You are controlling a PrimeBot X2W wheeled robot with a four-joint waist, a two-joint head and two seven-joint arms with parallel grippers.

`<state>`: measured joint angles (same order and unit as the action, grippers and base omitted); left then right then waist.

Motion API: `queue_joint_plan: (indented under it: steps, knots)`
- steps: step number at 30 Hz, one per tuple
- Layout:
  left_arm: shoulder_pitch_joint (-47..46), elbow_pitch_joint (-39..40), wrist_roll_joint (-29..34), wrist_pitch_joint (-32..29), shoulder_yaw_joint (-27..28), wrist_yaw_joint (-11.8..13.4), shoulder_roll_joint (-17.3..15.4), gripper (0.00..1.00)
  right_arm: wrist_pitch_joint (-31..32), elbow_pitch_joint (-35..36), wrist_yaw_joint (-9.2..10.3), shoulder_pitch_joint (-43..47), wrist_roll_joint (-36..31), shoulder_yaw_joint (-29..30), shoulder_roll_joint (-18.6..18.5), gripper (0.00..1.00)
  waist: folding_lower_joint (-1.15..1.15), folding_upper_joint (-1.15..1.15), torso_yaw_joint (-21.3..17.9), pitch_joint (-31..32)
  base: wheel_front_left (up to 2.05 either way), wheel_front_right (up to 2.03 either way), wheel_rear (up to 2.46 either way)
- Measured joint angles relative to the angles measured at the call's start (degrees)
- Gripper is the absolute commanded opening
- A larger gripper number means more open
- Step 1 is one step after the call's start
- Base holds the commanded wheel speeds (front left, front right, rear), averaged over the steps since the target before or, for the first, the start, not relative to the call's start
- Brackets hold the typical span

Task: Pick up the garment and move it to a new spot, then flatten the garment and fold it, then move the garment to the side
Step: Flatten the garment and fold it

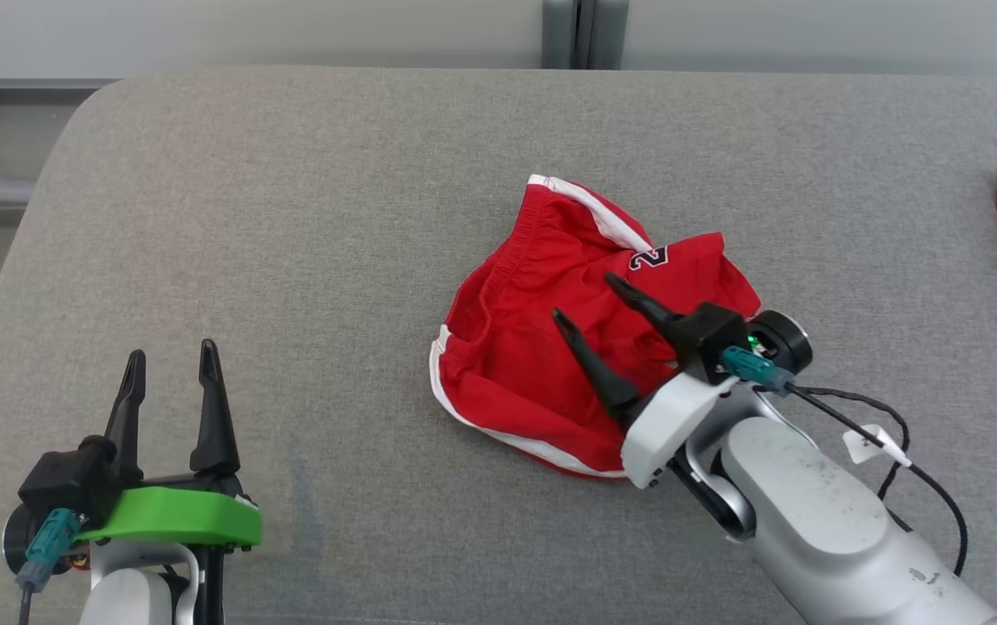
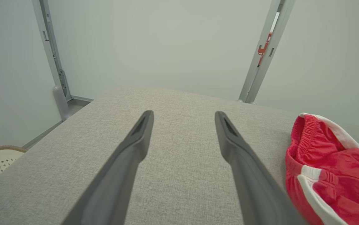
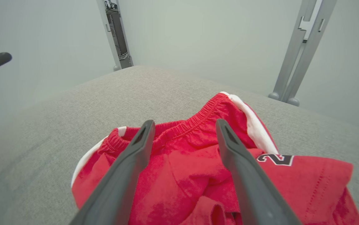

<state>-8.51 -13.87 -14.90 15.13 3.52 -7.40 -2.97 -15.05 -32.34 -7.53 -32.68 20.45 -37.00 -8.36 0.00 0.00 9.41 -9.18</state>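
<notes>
Grey bench (image 1: 290, 217), red shorts (image 1: 516, 365) bunched beneath wide, empty right jaws; left jaws wide, parked aside, likely for flattening.

Black numeral 2 (image 1: 648, 258) on the red shorts (image 1: 533, 347)

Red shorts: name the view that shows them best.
Head view: the crumpled red shorts lie nearly whole in frame. Right wrist view shows waistband and number close up, bottom cut off. Left wrist view catches one end at its right edge.

Garment (image 1: 511, 351) lies mid-table (image 1: 290, 217) beneath right end effector (image 1: 584, 296); left end effector (image 1: 172, 350) well apart
</notes>
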Motion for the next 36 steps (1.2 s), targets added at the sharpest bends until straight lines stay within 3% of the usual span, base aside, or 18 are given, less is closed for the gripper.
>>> queue_joint_plan:
  steps: [13,20,24,25,26,27,36]
  knots:
    - [1.7,0.5,0.6,0.0,0.1,0.0,0.0,1.00,0.1,9.6,0.00,15.3,-2.7,10.3,-8.0,1.00,0.00,0.00,-2.0,1.9,0.00,0.00,0.00]
    - [2.2,0.8,0.8,0.0,0.1,0.0,0.0,1.00,2.5,13.0,0.00,21.0,-2.7,12.2,-9.3,1.00,0.00,0.00,-1.9,2.0,0.00,0.00,0.00]
    - [2.1,0.6,0.9,0.0,-0.5,0.0,0.0,1.00,4.0,11.5,0.00,20.8,-3.8,12.4,-9.1,1.00,0.00,0.00,-1.4,1.7,0.00,0.00,0.00]
    - [2.1,0.6,0.9,0.0,-0.7,0.0,0.0,1.00,4.1,10.8,0.00,20.8,-4.0,12.3,-9.1,0.90,0.00,0.00,-1.3,1.7,0.00,0.00,0.00]
    - [2.0,0.5,0.9,0.0,-0.8,0.0,0.0,1.00,4.2,9.9,0.00,20.6,-3.9,12.2,-9.0,0.26,0.00,0.00,-1.1,1.6,0.00,0.00,0.00]
    - [2.0,0.5,0.9,0.0,-0.9,0.0,0.0,1.00,4.4,9.0,0.00,20.4,-3.8,12.0,-8.9,0.00,0.00,0.00,-0.9,1.6,0.00,0.00,0.00]
    - [2.1,0.3,0.9,0.0,0.1,0.0,0.0,1.00,1.7,4.6,-0.01,18.0,-2.9,13.4,-8.5,0.00,0.00,0.00,-1.3,1.3,0.00,0.00,0.00]
